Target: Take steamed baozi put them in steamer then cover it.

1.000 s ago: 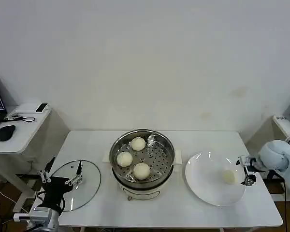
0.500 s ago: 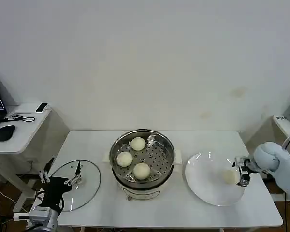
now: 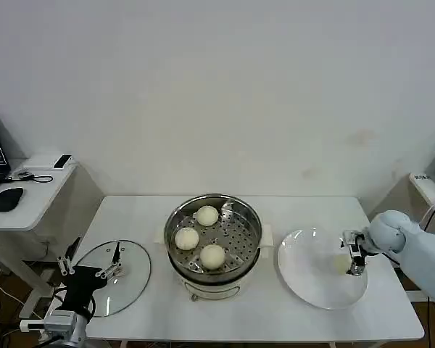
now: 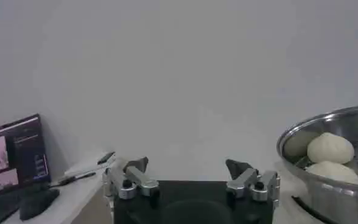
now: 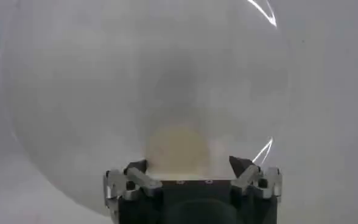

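The steamer (image 3: 214, 244) stands mid-table, and three steamed baozi (image 3: 207, 215) (image 3: 186, 238) (image 3: 212, 256) lie on its perforated tray. A fourth baozi (image 3: 340, 265) (image 5: 179, 148) rests on the white plate (image 3: 304, 257) to the right. My right gripper (image 3: 353, 255) (image 5: 188, 165) is low over that plate and open, with the bun between its fingertips (image 5: 239, 164). The glass cover (image 3: 130, 267) lies flat at the table's left. My left gripper (image 3: 90, 268) (image 4: 187, 164) hangs open above it, holding nothing. In the left wrist view the steamer's rim (image 4: 325, 122) shows with two buns.
A side desk (image 3: 36, 192) with a mouse and small items stands at the far left. Another table edge (image 3: 424, 185) shows at the far right. Bare tabletop lies in front of the steamer and between it and the plate.
My right gripper has moved left over the plate and closed in around the bun, which it now partly hides. The left arm has stayed put.
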